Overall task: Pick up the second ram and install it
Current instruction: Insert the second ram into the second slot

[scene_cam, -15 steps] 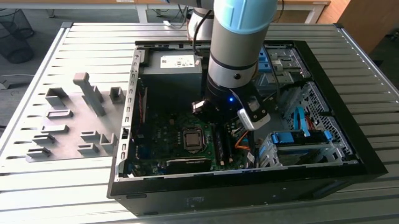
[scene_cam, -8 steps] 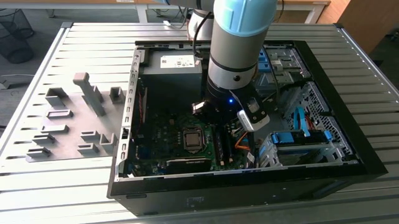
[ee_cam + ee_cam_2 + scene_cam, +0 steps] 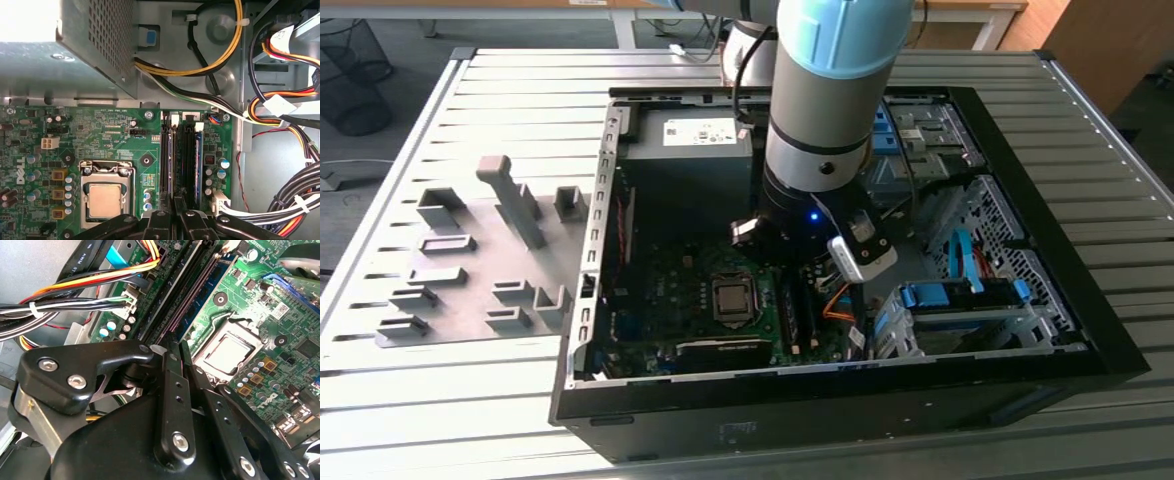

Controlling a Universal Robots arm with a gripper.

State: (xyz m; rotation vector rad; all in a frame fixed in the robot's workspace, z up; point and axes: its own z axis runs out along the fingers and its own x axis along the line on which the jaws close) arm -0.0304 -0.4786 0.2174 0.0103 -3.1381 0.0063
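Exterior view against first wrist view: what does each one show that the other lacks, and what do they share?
The exterior view alone has the grey holder blocks on the slatted table beside the case, and the arm reaching in. The first wrist view alone has the memory slots close up, with the claw just over them. Both have the motherboard and its processor socket.

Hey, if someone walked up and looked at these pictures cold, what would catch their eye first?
Probably the big grey and pale-blue robot arm reaching down into the open computer case on the slatted table. Next, the green motherboard with its shiny square processor, and the memory slots just beyond the gripper. Bright orange and yellow cables run alongside.
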